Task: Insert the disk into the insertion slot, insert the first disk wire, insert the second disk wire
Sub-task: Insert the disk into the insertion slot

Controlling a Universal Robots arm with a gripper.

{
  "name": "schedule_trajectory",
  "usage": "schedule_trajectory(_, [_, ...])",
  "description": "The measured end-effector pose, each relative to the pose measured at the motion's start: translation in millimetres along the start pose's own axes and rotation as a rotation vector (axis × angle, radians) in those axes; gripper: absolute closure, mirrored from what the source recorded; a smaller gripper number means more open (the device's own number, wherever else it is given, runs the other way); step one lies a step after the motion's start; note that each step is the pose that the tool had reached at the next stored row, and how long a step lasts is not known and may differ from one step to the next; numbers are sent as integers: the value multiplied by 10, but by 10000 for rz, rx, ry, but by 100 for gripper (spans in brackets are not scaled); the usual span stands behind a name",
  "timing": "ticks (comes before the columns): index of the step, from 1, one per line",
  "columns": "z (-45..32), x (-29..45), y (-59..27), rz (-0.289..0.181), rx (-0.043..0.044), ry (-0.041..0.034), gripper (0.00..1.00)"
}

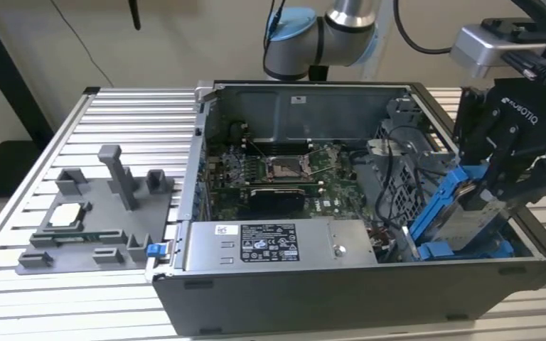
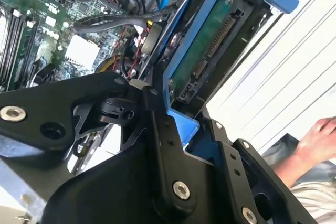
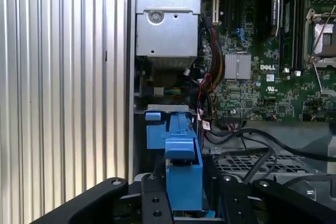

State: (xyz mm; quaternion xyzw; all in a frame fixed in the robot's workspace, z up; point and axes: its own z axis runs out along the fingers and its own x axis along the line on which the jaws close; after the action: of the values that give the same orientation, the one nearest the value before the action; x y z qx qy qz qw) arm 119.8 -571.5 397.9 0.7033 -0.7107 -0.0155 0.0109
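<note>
The hand (image 1: 494, 199) is clamped on the disk (image 1: 461, 217), its black fingers (image 1: 515, 186) gripping the upper end of the blue carrier frame. In the exterior view the disk hangs from that grip at a slant inside the open computer case (image 1: 349, 298), at the case's corner on the exterior view's right. Its lower end is down among the blue fittings of the insertion slot (image 1: 448, 250), while its upper end leans out above the case rim. Whether the lower end is seated in the slot I cannot tell.

The exterior view also takes in the whole setting: the case on a ribbed metal tabletop (image 1: 131, 121), the power supply box (image 1: 273, 243) along the near wall, the motherboard (image 1: 273, 174) on the case floor, and a grey fixture (image 1: 93, 220) out on the tabletop at the exterior view's left.

The second wrist view shows the disk's (image 2: 210, 51) underside, a green circuit board with a row of connector pins at one end, edged by the blue frame. A person's arm (image 2: 315, 142) lies beyond the case in this view.

The first wrist view looks along the blue frame (image 3: 178, 140), which stands between the two fingers of the hand (image 3: 186, 182). Black cables (image 3: 247, 142) run over the perforated grey cage beside it.

Where it shows, the drive's face is flat and silvery, and the carrier is bright blue plastic.
</note>
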Motion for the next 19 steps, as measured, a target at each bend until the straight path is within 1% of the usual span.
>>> schedule_trajectory(1, [-1, 0, 0, -1, 1, -22, 100])
schedule_trajectory(2, [0, -2, -1, -3, 10, -27, 0])
schedule_trajectory(4, [12, -8, -1, -3, 37, -43, 0])
schedule_trajectory(5, [17, -12, -1, -4, 60, -83, 0])
schedule_trajectory(6, [17, -18, -1, -6, 91, -158, 0])
schedule_trajectory(8, [19, -28, -1, -15, 181, -383, 0])
schedule_trajectory(10, [18, -32, 1, -21, 309, -659, 0])
schedule_trajectory(11, [16, -30, 5, -18, 340, -729, 0])
schedule_trajectory(12, [14, -31, 10, -14, 350, -760, 0])
schedule_trajectory(14, [17, -31, 24, -9, 387, -846, 0])
schedule_trajectory(15, [16, -29, 26, -9, 390, -882, 0])
schedule_trajectory(16, [2, -22, 26, -10, 390, -939, 0])
schedule_trajectory(17, [-26, -18, 27, -11, 389, -965, 0])
schedule_trajectory(19, [-103, -15, 30, -11, 389, -978, 0])
